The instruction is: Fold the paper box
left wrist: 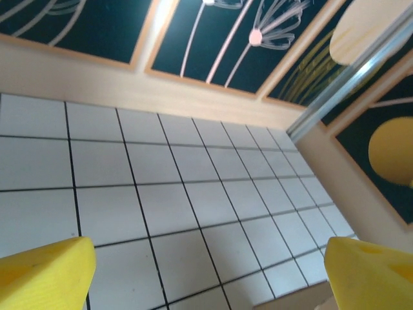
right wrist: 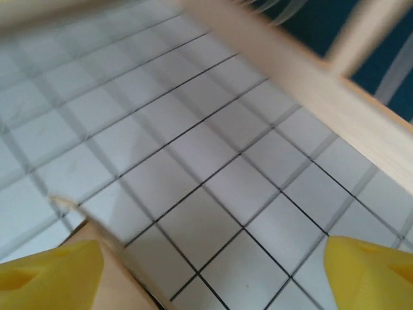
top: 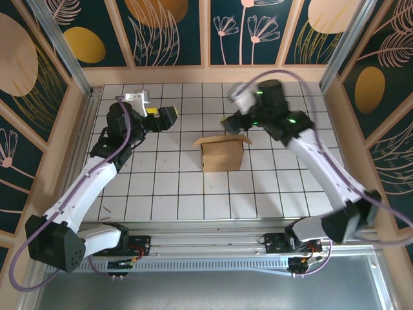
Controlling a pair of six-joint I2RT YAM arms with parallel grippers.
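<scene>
One tiled table (top: 168, 194) carries the paper box (top: 222, 155) at its middle, top flaps raised; the right gripper (top: 233, 120), jaws wide and empty, hangs just past its far edge; the left gripper (top: 166, 117), equally wide, stands apart leftward.

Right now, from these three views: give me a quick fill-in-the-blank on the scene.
1. The plain brown cardboard box sits on the white ____ table.
2. The left claw is ____, with nothing between its fingers.
3. The right claw has fingers coloured ____.
Missing: tiled; open; yellow.
</scene>
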